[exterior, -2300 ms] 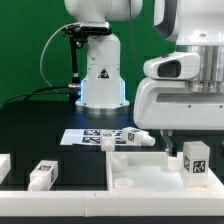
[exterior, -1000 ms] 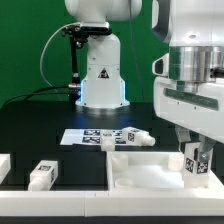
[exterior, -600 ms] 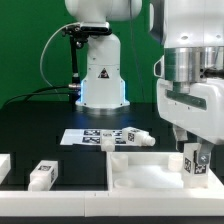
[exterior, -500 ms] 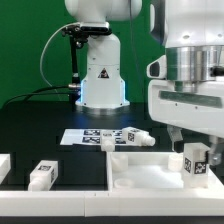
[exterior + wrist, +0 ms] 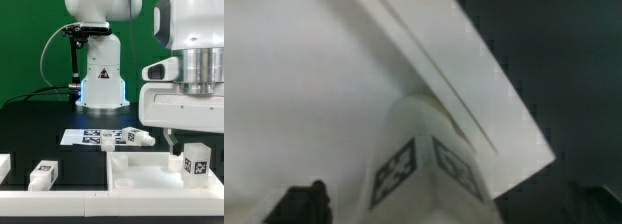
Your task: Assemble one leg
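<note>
The leg point(image 5: 195, 162) is seen standing upright on the large white panel point(image 5: 150, 172), at its corner toward the exterior view's right, tag face outward. Compared with a second ago, when dark fingers were seen flanking the leg, the hand is now turned: the end effector point(image 5: 176, 136) hangs just above and slightly aside of the leg, apart from it. In the wrist view the leg point(image 5: 420, 150) is seen below the camera, with fingertips point(image 5: 306, 200) spread wide to either side and nothing held between them.

Judgement: the leg was released in place on the panel; whether the leg is fully seated cannot be told from these views.

Other items noted: a second leg point(image 5: 139, 137) lying by the marker board point(image 5: 95, 136); a third leg point(image 5: 42, 175) on the table point(image 5: 40, 130) toward the exterior view's left.
</note>
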Tool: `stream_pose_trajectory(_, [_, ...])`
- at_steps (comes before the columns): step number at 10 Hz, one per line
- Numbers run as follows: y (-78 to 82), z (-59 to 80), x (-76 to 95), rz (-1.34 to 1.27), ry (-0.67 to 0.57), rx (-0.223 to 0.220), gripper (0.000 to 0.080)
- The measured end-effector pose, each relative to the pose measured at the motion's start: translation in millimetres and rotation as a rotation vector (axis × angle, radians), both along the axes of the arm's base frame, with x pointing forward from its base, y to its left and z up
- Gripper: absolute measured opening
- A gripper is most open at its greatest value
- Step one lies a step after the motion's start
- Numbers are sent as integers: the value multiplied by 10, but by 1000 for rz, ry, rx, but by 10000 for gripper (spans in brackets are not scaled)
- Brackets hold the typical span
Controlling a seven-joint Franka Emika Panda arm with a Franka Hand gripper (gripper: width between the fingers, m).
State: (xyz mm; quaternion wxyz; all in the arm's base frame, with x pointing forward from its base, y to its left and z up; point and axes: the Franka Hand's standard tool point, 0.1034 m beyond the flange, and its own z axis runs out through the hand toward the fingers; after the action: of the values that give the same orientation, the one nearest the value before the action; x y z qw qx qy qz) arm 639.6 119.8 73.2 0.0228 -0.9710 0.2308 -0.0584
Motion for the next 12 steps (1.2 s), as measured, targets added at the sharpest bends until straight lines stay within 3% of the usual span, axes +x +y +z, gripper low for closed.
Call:
stream_pose_trajectory(2, [33,-1,-15,358,17,-36,649])
stream_pose_trajectory(7, [-19,-29,-18,373,21,-40,649])
stream_pose_trajectory(9, [-24,-35,-20,319,23,-33,398])
stream_pose_trajectory(10, [-40,-39,-21,221,25,-24,398])
stream_pose_trajectory(11, [-41,-39,-21,159,27,-17,285])
stream_pose_trajectory(12, [-42,-39,-21,122,27,-13,285])
